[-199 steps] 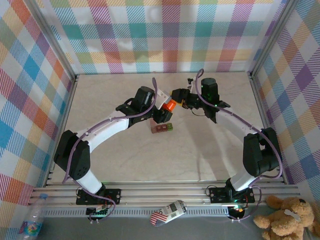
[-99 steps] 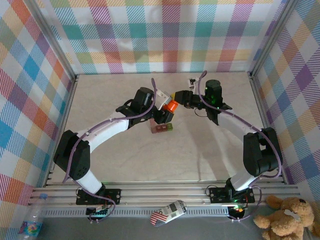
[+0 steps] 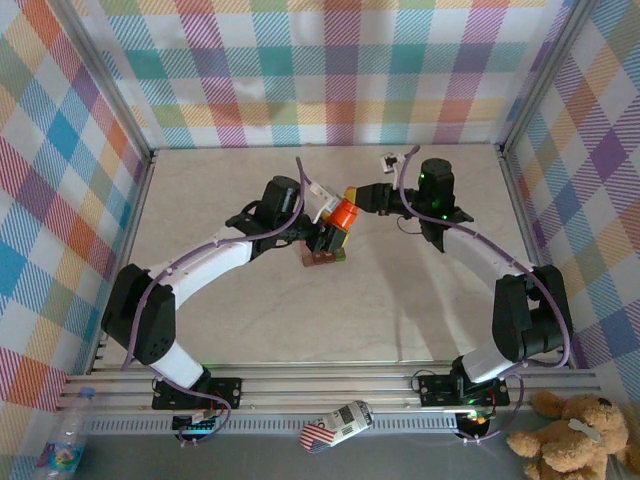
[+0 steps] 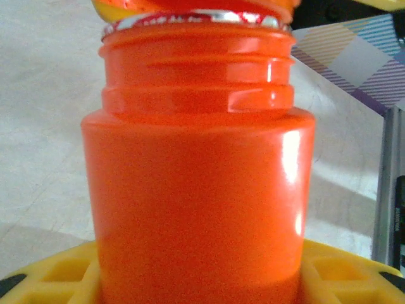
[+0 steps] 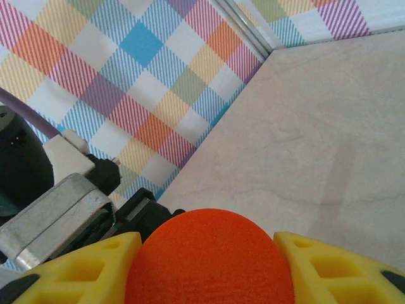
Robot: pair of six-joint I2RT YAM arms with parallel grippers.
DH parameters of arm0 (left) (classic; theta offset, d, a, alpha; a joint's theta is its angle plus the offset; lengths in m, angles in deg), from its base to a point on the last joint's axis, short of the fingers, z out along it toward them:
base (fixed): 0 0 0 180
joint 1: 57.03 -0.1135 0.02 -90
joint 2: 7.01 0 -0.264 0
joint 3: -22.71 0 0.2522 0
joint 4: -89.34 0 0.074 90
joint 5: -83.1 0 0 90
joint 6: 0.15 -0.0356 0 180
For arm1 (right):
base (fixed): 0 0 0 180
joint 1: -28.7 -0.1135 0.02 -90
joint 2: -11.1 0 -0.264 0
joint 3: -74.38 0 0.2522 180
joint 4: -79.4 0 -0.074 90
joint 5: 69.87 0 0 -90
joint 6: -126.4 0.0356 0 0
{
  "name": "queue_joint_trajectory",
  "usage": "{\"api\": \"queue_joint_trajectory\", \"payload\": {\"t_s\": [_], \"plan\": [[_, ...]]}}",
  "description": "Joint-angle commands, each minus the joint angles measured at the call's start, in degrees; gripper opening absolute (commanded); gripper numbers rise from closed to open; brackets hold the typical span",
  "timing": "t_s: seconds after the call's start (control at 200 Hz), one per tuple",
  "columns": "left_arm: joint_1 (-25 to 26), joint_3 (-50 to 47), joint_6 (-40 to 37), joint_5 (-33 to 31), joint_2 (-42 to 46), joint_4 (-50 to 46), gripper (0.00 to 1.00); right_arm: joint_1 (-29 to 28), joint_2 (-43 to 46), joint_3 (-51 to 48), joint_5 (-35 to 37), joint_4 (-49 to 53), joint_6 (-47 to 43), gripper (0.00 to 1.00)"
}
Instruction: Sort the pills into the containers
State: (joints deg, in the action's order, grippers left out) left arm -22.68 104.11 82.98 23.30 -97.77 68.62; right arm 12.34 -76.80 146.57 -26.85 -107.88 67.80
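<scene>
The bench (image 3: 420,290) is smooth and bare, so light things will likely skid on it. The orange bottle (image 4: 196,177) is hard, glossy plastic, probably light and slippery. The left jaws clench its body low down, which looks a sound hold. The containers (image 3: 322,258), a small stiff strip, lie on the bench just under the left wrist, partly hidden. That arm stands in the way of reaching them. The right jaws grasp the cap (image 5: 209,259), just above the bottle's bared threads.
</scene>
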Motion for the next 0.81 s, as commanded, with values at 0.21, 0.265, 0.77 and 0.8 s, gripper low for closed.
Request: {"api": "queue_joint_trajectory", "payload": {"t_s": [0.21, 0.265, 0.77, 0.8], "plan": [[-0.51, -0.98, -0.17, 1.62, 3.19, 1.55, 0.0, 1.29, 1.98, -1.28, 6.86, 3.73, 1.35, 0.33], [-0.51, -1.65, -0.08, 0.45, 3.69, 1.87, 0.0, 1.34, 2.12, -1.65, 10.74, 7.59, 0.88, 0.34], [-0.51, -10.93, 3.25, -14.28, 11.75, 9.51, 0.0, 1.2, -1.21, -8.63, 42.43, 25.86, -2.98, 0.36], [-0.51, -11.38, 3.41, -14.52, 12.12, 9.64, 0.0, 1.09, -1.71, -8.84, 43.91, 26.13, -2.58, 0.37]]}}
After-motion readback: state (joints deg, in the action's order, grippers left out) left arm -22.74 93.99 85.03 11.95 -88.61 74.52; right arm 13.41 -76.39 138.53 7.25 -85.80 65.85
